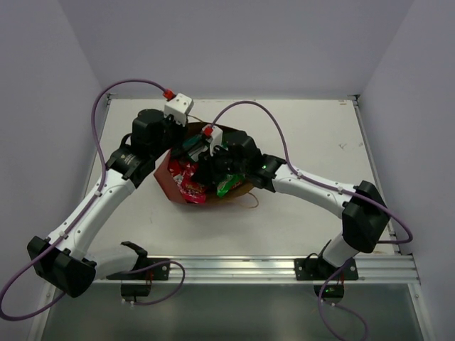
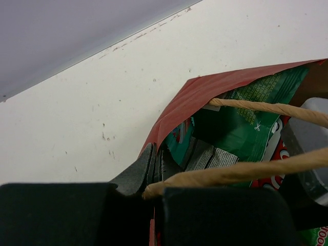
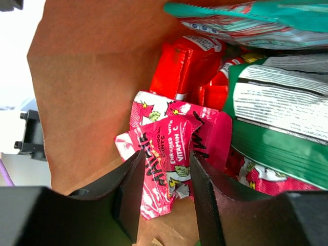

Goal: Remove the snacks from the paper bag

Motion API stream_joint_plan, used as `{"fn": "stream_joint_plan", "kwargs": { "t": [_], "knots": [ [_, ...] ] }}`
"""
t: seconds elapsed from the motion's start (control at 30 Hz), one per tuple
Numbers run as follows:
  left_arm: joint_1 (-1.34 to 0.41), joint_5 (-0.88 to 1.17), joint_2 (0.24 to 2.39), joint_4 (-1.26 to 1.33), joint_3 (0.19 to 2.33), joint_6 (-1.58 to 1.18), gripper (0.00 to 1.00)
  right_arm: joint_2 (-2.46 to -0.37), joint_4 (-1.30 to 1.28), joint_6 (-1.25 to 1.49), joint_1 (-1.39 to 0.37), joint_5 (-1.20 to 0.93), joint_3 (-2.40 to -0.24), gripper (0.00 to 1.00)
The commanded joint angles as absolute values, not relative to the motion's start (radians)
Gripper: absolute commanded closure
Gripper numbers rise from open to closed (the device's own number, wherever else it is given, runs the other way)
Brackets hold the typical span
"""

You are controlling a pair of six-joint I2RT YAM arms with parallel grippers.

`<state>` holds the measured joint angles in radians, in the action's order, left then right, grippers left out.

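Probably light, limp and slippery, the pink packet [image 3: 171, 136] lies inside the paper bag [image 3: 82, 77] between the parted fingers of the right gripper [image 3: 167, 158], best pinched mid-body, while the left gripper [image 2: 154, 160] clamps the bag's rim.

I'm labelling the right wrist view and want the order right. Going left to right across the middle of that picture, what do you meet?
paper bag (its brown inner wall) → pink packet → green-and-white packet
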<state>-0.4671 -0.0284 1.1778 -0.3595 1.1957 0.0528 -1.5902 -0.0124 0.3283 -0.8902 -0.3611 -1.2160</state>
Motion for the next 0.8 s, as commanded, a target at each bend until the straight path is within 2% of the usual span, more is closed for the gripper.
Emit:
{"fn": "stream_joint_plan", "kwargs": {
  "t": [0.0, 0.27, 0.3, 0.33, 0.4, 0.43, 0.47, 0.67, 0.77],
  "knots": [
    [-0.469, -0.052, 1.147, -0.288, 1.201, 0.025, 1.0, -1.626, -0.046, 0.288, -0.905, -0.431, -1.272, 0.56],
    [-0.469, -0.055, 1.157, -0.288, 1.204, 0.017, 1.0, -1.674, -0.075, 0.256, -0.916, -0.454, -1.308, 0.58],
    [-0.469, -0.055, 1.157, -0.288, 1.204, 0.017, 1.0, -1.677, -0.077, 0.255, -0.916, -0.45, -1.308, 0.62],
    [-0.469, -0.058, 1.158, -0.288, 1.204, 0.017, 1.0, -1.674, -0.074, 0.253, -0.916, -0.448, -1.308, 0.74],
    [-0.468, -0.072, 1.158, -0.288, 1.204, 0.017, 1.0, -1.649, -0.071, 0.245, -0.916, -0.437, -1.299, 0.86],
    [-0.469, -0.077, 1.158, -0.288, 1.203, 0.017, 1.0, -1.634, -0.072, 0.242, -0.916, -0.428, -1.298, 0.96],
    [-0.469, -0.083, 1.158, -0.288, 1.203, 0.015, 1.0, -1.599, -0.08, 0.236, -0.916, -0.417, -1.299, 1.0],
    [-0.468, -0.143, 1.16, -0.288, 1.201, -0.004, 1.0, -1.382, -0.126, 0.198, -0.905, -0.212, -1.261, 1.0],
    [-0.469, -0.184, 1.158, -0.29, 1.2, -0.021, 1.0, -1.244, -0.133, 0.221, -0.845, -0.117, -1.215, 1.0]
  ]
}}
